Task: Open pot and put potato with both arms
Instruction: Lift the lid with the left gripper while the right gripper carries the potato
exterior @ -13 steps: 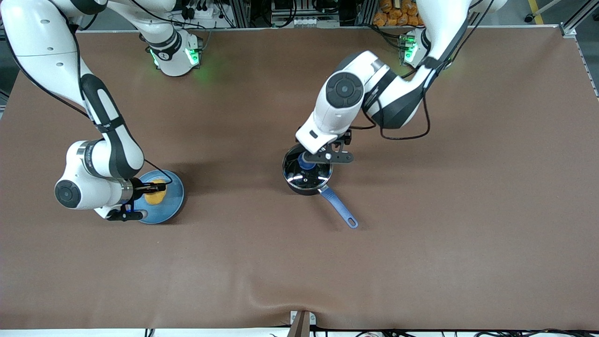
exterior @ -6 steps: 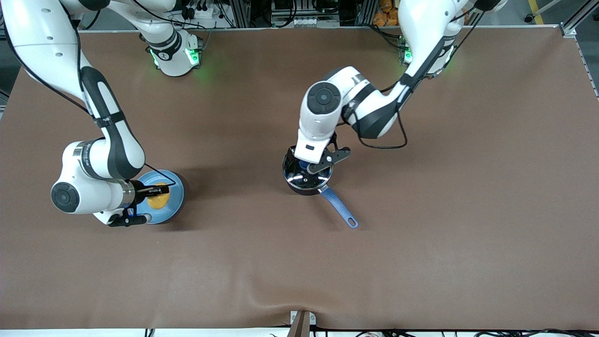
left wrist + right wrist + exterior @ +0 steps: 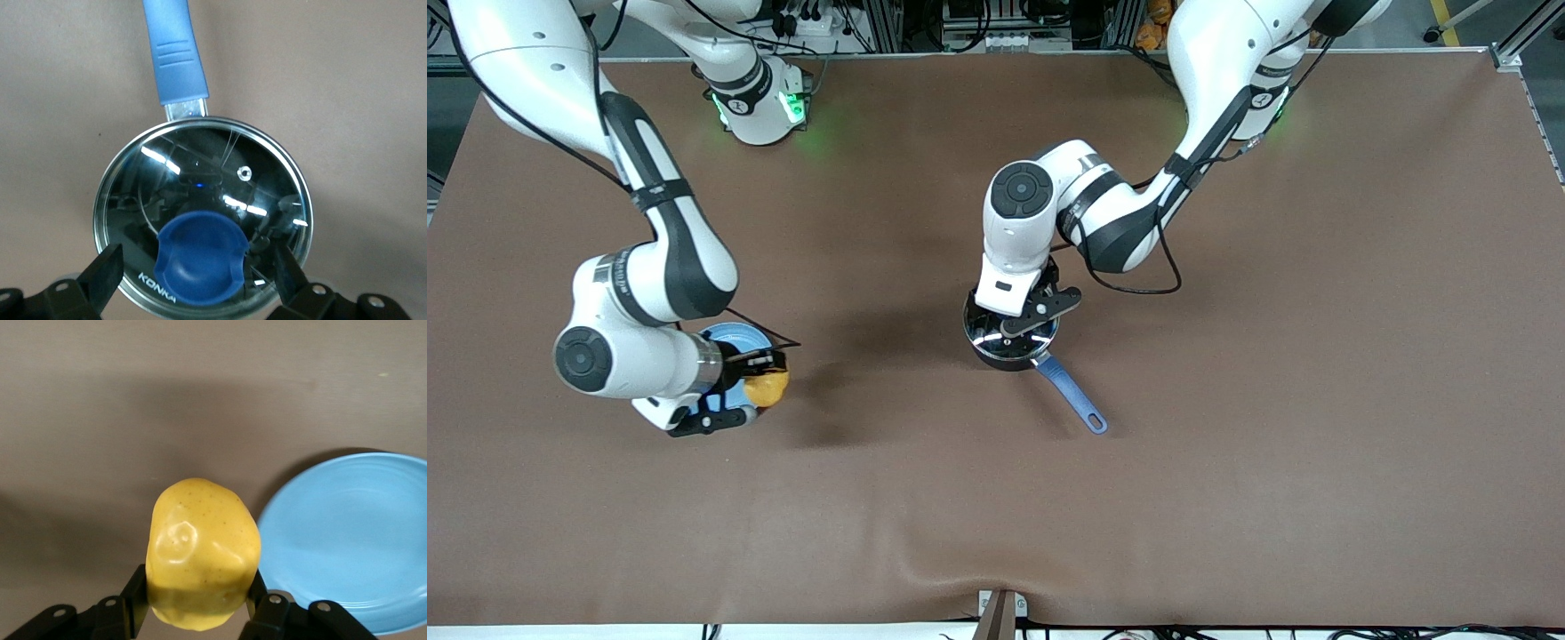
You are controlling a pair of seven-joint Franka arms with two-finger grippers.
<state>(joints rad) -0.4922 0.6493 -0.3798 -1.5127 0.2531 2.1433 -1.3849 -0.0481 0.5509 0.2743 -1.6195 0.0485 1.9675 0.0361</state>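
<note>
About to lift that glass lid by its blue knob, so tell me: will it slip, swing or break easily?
The lid looks like rigid glass with a metal rim, so probably breakable if dropped. Its blue knob is smooth and rounded; the open left gripper straddling it may slip unless it closes squarely. Held by the centre knob, it should hang fairly level.

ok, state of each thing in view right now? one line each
pot: upright on the table, covered
lid: glass, on the pot
lid knob: between the open fingers, not gripped
left gripper: open, over the lid
potato: held above the table
right gripper: shut on the potato
plate: bare, on the table
</note>
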